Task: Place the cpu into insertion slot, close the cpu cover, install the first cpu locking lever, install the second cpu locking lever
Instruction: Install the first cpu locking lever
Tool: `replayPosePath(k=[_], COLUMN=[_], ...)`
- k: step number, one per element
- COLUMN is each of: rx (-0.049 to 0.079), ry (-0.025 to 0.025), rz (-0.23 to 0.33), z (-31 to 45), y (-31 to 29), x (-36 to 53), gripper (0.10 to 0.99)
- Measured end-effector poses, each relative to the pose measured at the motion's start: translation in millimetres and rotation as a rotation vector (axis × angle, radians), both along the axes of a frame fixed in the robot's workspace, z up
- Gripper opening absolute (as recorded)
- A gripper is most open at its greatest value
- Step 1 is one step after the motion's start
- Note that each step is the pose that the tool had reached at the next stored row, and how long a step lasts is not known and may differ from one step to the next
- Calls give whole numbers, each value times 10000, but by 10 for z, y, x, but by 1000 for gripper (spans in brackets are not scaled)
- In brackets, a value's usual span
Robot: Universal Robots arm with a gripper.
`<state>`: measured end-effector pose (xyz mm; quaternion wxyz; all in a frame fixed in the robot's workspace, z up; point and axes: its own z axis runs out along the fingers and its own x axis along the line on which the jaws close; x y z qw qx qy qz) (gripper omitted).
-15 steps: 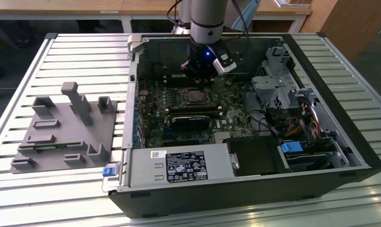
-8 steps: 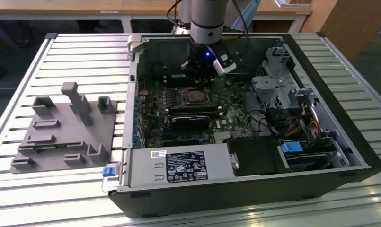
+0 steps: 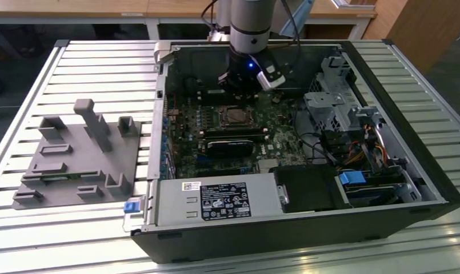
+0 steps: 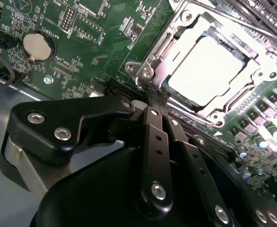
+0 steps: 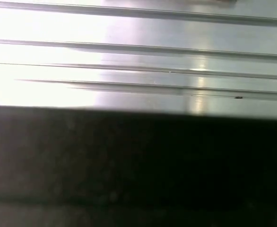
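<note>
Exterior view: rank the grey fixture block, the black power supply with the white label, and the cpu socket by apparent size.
1. Grey fixture block
2. Power supply, close to it in extent and nearer the camera, so unsure
3. cpu socket, clearly smallest

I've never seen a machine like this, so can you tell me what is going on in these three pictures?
It is a robot arm working inside an opened computer. The exterior view looks from off the arm: the arm reaches down into the black computer case, which lies on a slatted metal table. Beside the case, toward the exterior view's left, sits a grey plastic holder.

The other two pictures come from cameras riding on the arm. In the second wrist view you see the black pincer close to the green circuit board. Its tip is near a corner of the cpu cover, a silvery frame lying over the shiny square cpu. The first wrist view sees pale metal slats above something dark.
</note>
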<state>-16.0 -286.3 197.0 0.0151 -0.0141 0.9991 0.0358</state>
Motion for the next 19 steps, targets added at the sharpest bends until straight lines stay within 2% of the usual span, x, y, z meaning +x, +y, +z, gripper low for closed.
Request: replayPosePath(k=[7,19], rx=[-16,-16], ry=[9,9], rz=[0,1], z=[102,105], y=[-2,-35], x=[-1,2], gripper=[106,106])
